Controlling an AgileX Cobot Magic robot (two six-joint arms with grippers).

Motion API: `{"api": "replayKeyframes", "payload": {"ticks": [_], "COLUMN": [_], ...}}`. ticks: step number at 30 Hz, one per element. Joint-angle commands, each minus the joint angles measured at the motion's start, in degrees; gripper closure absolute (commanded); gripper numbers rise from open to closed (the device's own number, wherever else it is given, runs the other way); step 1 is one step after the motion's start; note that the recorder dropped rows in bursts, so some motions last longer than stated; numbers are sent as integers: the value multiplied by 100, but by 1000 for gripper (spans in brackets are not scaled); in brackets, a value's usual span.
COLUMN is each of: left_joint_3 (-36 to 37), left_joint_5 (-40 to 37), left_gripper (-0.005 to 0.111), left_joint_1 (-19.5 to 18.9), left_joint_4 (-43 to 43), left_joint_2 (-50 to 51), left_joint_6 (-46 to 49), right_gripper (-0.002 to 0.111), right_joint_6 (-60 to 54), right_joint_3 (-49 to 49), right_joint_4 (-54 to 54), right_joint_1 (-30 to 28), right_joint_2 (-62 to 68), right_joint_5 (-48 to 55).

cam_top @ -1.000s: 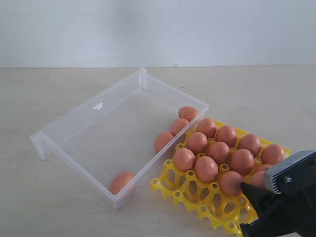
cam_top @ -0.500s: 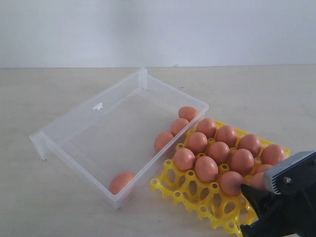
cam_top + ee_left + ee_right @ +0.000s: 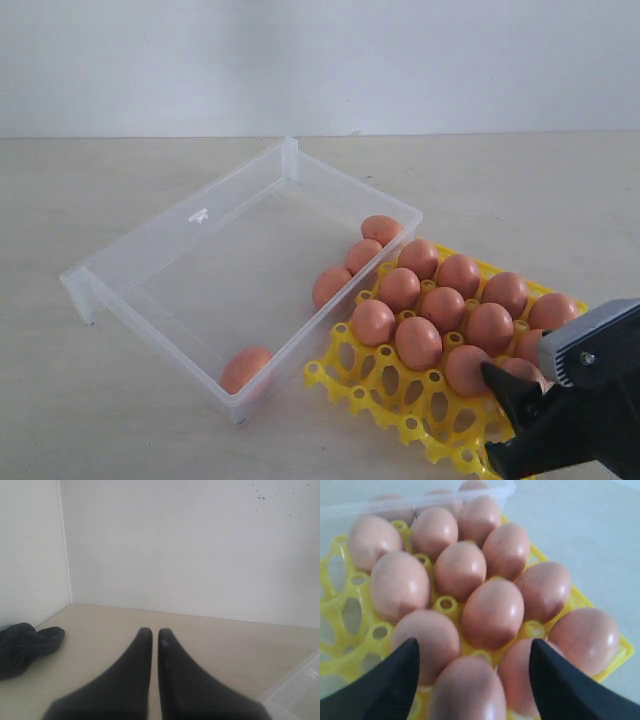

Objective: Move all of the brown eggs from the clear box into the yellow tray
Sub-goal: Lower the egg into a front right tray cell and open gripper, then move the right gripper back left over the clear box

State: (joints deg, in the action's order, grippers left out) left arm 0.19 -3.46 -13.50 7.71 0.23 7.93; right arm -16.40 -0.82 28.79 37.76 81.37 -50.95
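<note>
Right tool (image 3: 473,645) straddles one brown egg (image 3: 465,692) in yellow tray (image 3: 445,603).

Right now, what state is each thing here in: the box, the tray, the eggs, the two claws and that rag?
clear box: open-topped, four eggs inside.
yellow tray: mostly filled, front cups empty.
brown eggs: whole, most of them seated in tray cups.
right gripper: open, jaws either side of a tray egg, not gripping it.
left gripper: shut, holding nothing.
dark cloth: crumpled in a heap.
</note>
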Motion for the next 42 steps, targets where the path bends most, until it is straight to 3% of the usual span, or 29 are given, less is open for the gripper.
{"api": "replayKeyframes", "payload": {"ticks": [1, 8, 11, 14, 15, 22, 29, 35, 42], "left_joint_3": [-19, -19, -19, -19, -19, -19, -19, -19, -19], "left_joint_5": [43, 43, 43, 43, 43, 54, 54, 54, 54], "left_gripper": [103, 103, 103, 103, 103, 103, 103, 103, 103], "left_joint_1": [4, 4, 4, 4, 4, 4, 4, 4, 4], "left_joint_4": [-1, -1, -1, -1, -1, -1, -1, -1, -1], "left_joint_2": [-23, -23, -23, -23, -23, -23, -23, -23, -23], "left_joint_6": [14, 14, 14, 14, 14, 14, 14, 14, 14], "right_gripper": [52, 55, 74, 105, 108, 108, 108, 108, 108], "right_joint_6": [345, 706, 706, 694, 694, 683, 683, 161, 107], "right_joint_3": [1, -451, -654, -1060, -1323, -3166, -3839, -5461, -7834], "right_joint_4": [117, 728, 137, -630, -673, -1026, -1140, -1140, -1164], "right_joint_1": [-6, -6, -6, -6, -6, 5, 5, -6, -6], "right_joint_2": [-16, -144, -144, -144, -144, -123, -57, 706, 2156], "right_joint_5": [-1877, -1694, -1089, -137, 406, 4388, 5223, 8109, 9972]}}
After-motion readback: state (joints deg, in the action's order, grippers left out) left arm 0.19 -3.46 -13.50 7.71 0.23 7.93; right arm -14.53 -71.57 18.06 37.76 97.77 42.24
